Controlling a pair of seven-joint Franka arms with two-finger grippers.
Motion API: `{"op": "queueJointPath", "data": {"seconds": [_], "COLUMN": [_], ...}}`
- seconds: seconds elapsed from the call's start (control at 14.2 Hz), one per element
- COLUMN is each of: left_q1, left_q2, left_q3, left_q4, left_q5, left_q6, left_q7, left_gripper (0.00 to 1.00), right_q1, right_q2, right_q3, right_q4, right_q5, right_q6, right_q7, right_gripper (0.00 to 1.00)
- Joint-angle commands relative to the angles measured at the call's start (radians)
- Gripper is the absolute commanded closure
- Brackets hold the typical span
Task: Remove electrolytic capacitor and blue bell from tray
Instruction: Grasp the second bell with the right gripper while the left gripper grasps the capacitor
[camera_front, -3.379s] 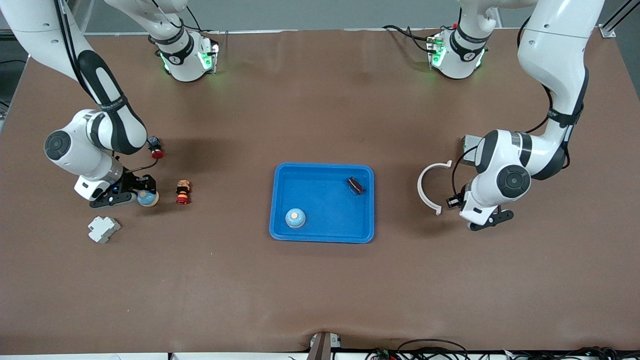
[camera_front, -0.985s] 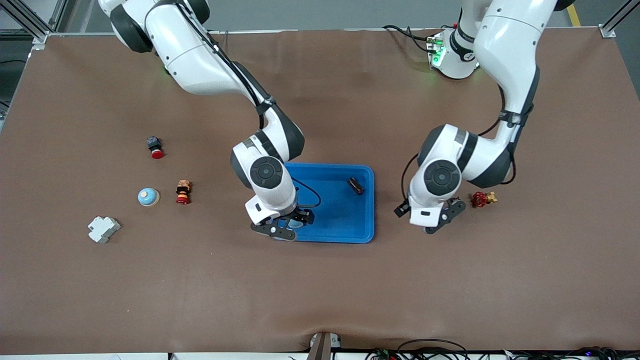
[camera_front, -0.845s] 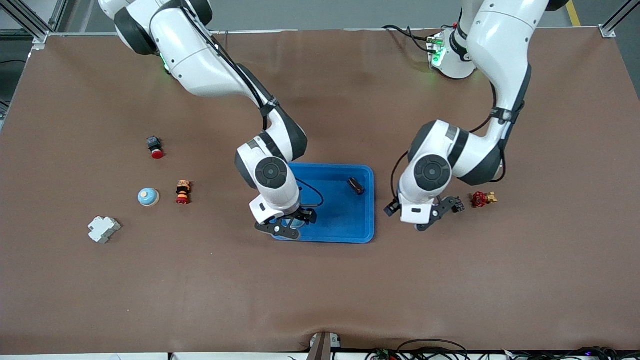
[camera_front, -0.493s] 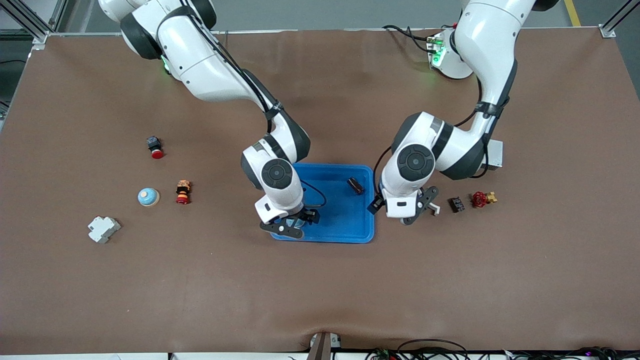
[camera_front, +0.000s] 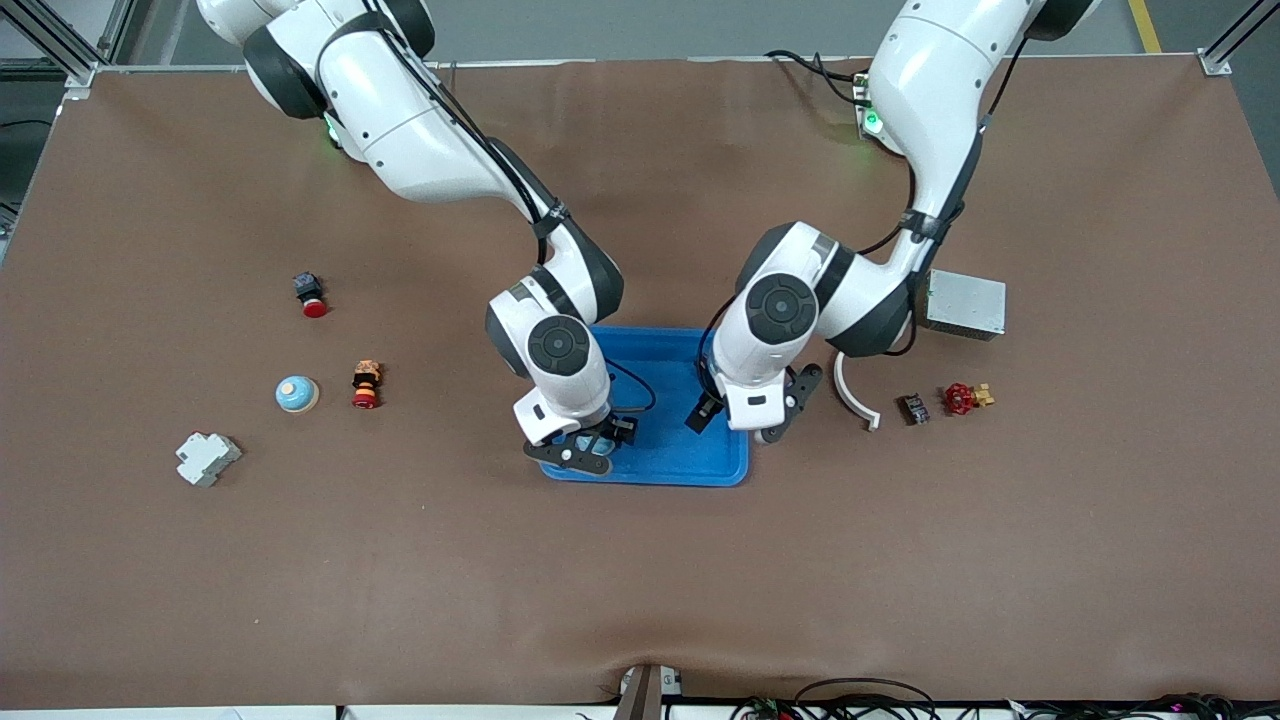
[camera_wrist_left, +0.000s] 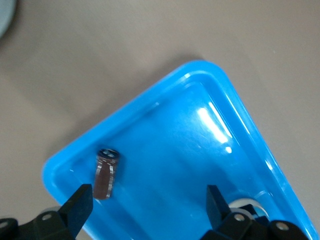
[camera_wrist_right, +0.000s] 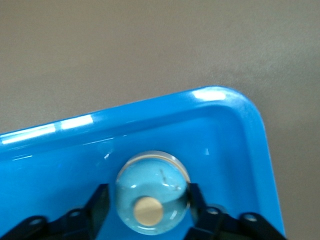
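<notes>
Right gripper (camera_wrist_right: 150, 212) is still closing around the blue bell (camera_wrist_right: 152, 192) in the tray (camera_front: 655, 470) at lower centre of the front view; lift-out looks next. Left gripper (camera_wrist_left: 150, 212), fingers spread wide, has swung in over the tray's other end above the capacitor (camera_wrist_left: 106, 172), not yet gripped. Bell: pale blue dome with a tan button on top. Capacitor: dark cylinder lying on its side.

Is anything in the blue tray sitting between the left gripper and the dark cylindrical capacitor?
Nothing visible does. In the left wrist view the dark cylindrical capacitor lies on the bare floor of the bright blue plastic tray, below the open left gripper. The right gripper, still closing around the pale blue dome-shaped bell, works the tray's other end.
</notes>
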Motion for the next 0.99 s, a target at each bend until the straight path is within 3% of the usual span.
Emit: {"op": "queueJointPath", "data": {"seconds": [0.0, 0.28, 0.56, 0.92], "left_q1": [-0.016, -0.022, -0.022, -0.036], "left_q2": [0.052, 0.104, 0.112, 0.103], "left_q3": [0.006, 0.011, 0.011, 0.009], "left_q4": [0.026, 0.022, 0.013, 0.004], "left_q5": [-0.015, -0.008, 0.003, 0.003], "left_q6": [0.04, 0.067, 0.058, -0.012], "left_q7": [-0.02, -0.015, -0.018, -0.035], "left_gripper": [0.0, 0.0, 0.0, 0.0], "right_q1": [0.016, 0.015, -0.004, -0.154], "right_q2": [0.015, -0.008, -0.079, -0.18], "right_q3": [-0.009, -0.008, 0.006, 0.004], "right_q4": [0.031, 0.032, 0.048, 0.054], "right_q5": [-0.018, -0.017, -0.003, 0.005], "right_q6": [-0.01, -0.036, -0.217, -0.295], "right_q7": [0.044, 0.034, 0.012, -0.347], "right_gripper": [1.0, 1.0, 1.0, 1.0]}}
